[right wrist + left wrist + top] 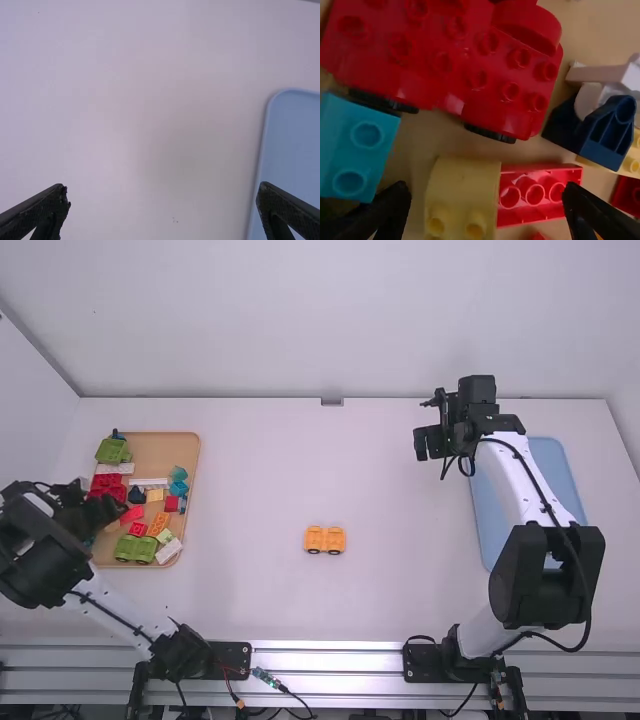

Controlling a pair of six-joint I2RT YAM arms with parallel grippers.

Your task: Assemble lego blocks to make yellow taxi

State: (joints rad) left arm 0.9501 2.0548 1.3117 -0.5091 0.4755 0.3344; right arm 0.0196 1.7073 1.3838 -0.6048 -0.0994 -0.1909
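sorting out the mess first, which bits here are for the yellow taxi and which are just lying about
Likely for the taxi:
- orange-yellow wheeled base, mid-table
- pale yellow curved block

Probably just lying about:
- red wheeled piece
- green wheeled base
- turquoise brick
- dark blue block
- blue tray

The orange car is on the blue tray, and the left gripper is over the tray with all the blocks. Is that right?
Not quite. The high view shows the orange car on the white table, between the two trays, not on the blue tray. The left gripper is over the tray with the blocks.
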